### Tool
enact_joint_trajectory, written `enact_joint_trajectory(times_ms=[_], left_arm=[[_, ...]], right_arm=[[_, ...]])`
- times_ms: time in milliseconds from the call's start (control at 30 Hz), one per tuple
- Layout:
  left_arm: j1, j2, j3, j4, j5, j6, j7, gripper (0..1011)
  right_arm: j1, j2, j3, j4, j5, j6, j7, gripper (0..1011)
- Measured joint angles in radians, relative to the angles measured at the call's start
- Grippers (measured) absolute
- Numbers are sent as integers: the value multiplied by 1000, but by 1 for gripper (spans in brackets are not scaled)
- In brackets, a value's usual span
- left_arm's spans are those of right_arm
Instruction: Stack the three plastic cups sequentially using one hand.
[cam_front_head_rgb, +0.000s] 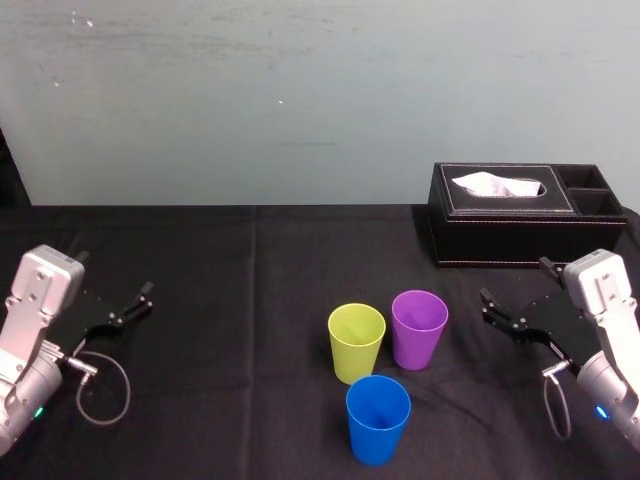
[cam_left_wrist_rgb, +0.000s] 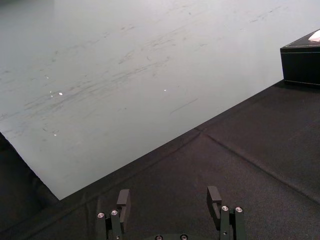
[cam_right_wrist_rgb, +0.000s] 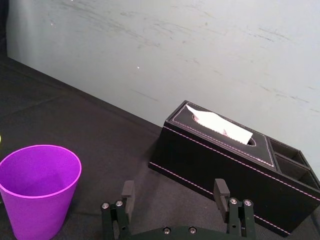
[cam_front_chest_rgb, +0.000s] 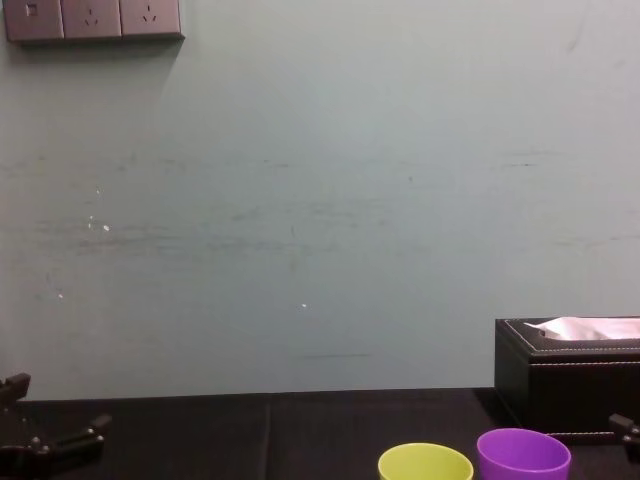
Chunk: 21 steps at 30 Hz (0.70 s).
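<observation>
Nothing stacked yet: all three cups stand upright, mouths up, in a tight cluster mid-table on the black cloth (cam_front_head_rgb: 230, 300). Green cup (cam_front_head_rgb: 356, 340) and purple cup (cam_front_head_rgb: 419, 328) sit side by side, just apart; the blue cup (cam_front_head_rgb: 378, 418) is in front, nearest you. I can't tell whether blue touches green. The right gripper (cam_front_head_rgb: 515, 282) hovers beside the purple cup with jaws spread wide and nothing held. Its wrist view has purple close in, so I'd say that's your working hand. The left gripper (cam_front_head_rgb: 113, 275) is parked well off on the far left, also open and empty, looking at bare cloth and wall. The tight grouping suits one-hand work, since every cup looks to be in short reach. It also leaves little finger room between green and purple, so go in on purple from its outer side. Grab by the wall just below the rim: smooth taper, likely slippery. The tissue box (cam_front_head_rgb: 520, 215) sits behind the right arm, so keep clear of it when lifting.
</observation>
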<state>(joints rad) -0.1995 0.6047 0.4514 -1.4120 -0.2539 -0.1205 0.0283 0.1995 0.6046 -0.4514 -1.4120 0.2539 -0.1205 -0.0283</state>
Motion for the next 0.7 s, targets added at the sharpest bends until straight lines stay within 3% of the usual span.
enact_joint_trajectory(times_ms=[333, 700], left_arm=[[0, 0, 0, 0, 0, 0, 0, 1000], [0, 0, 0, 0, 0, 0, 0, 1000]], right_arm=[[-3, 0, 3, -2, 0, 0, 1, 1000], [-96, 22, 77, -105, 47, -1, 22, 1000]])
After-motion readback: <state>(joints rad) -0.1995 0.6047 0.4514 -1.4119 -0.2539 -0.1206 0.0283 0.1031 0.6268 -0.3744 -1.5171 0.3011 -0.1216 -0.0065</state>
